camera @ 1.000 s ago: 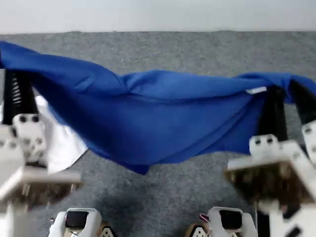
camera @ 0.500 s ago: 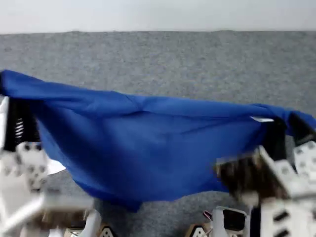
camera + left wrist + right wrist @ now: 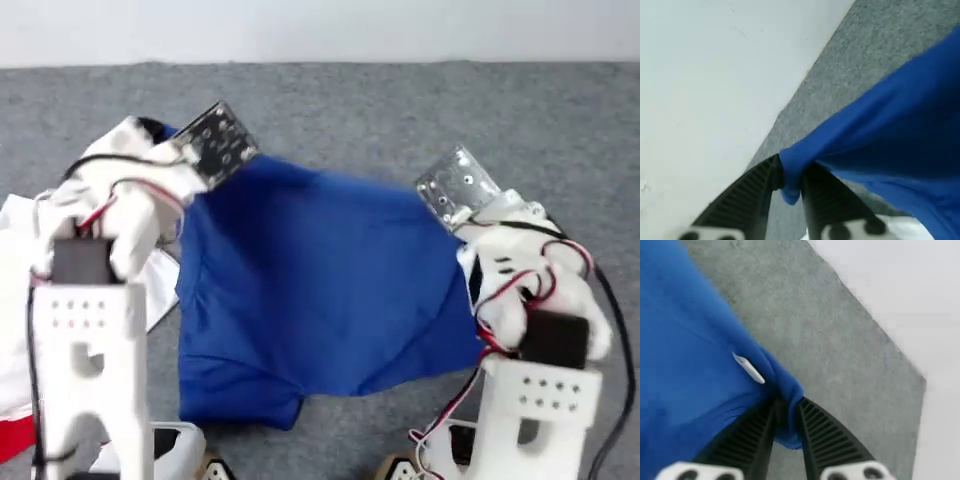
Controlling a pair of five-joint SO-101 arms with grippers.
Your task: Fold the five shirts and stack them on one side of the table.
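Note:
A blue shirt (image 3: 310,290) hangs spread between both arms over the grey table (image 3: 400,110), its lower hem resting near the front edge. My left gripper (image 3: 790,182) is shut on one top corner of the blue shirt (image 3: 880,145). The right gripper (image 3: 787,412) is shut on the other top corner of the blue shirt (image 3: 690,370), close to a small white label (image 3: 749,368). From above, the left arm (image 3: 110,250) stands at the shirt's left side and the right arm (image 3: 520,290) at its right side.
White cloth with a red patch (image 3: 15,300) lies at the table's left edge, partly behind the left arm. A pale wall (image 3: 320,30) borders the far side. The far edge of the grey table is bare.
Both arms have swung inward and back toward the table's front, bringing the held corners closer together. The blue shirt, stretched wide before, now hangs narrower and lower.

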